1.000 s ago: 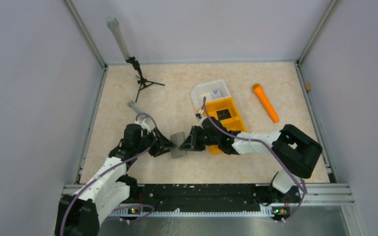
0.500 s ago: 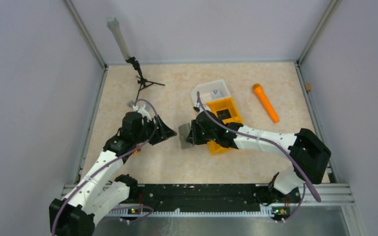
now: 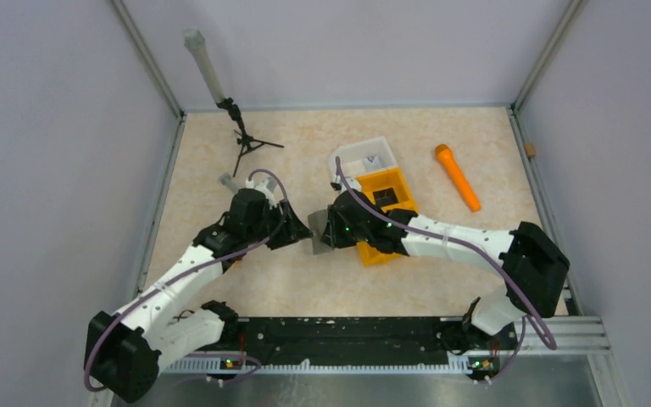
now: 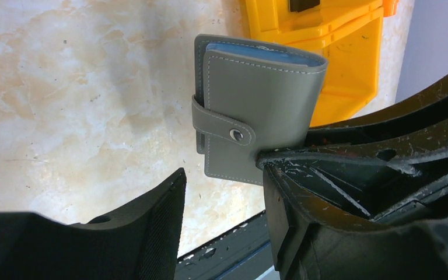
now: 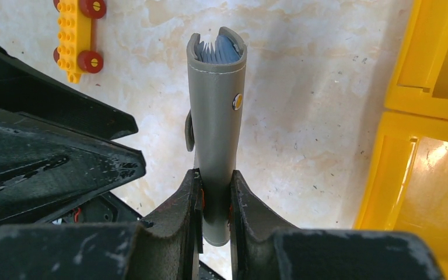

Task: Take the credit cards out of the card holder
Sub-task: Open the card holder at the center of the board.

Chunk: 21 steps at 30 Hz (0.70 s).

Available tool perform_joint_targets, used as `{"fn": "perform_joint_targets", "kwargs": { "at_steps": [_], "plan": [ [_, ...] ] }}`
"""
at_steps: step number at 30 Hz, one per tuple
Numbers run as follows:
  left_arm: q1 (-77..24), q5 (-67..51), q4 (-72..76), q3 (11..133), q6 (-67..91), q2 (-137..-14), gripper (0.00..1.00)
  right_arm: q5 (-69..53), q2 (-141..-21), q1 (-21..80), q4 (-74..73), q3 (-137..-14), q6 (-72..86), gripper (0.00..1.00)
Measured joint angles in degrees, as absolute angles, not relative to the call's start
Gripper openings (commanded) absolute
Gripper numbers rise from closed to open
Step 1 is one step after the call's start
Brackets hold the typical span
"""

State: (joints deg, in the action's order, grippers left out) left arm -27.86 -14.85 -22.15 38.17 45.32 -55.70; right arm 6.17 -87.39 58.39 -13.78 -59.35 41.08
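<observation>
The card holder (image 3: 316, 231) was gripped, snapped shut, by the right hand (image 3: 332, 231) at mid-frame, just left of the orange bin (image 3: 404, 203). Cards (image 5: 219, 49) were seen inside. The left hand (image 3: 293, 229) was held open beside it.

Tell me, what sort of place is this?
Probably a robotics lab test cell: a left arm and a right arm bolted to a rail, plain walls closing in a table, and unrelated practice props, such as an orange bin and a tripod.
</observation>
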Motion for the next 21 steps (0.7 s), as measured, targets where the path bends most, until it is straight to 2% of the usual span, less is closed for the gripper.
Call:
{"fn": "perform_joint_targets", "kwargs": {
  "at_steps": [9,21],
  "plan": [
    [-28.47,-14.90,-19.35,38.17,45.98,-57.36,0.52,6.17,-87.42,59.11,-14.26,-59.40,41.08,0.00],
    [-29.54,-14.94,-18.65,38.17,46.11,-62.06,0.52,6.04,-87.46,59.59,-14.22,-60.14,41.10,0.00]
  ]
}}
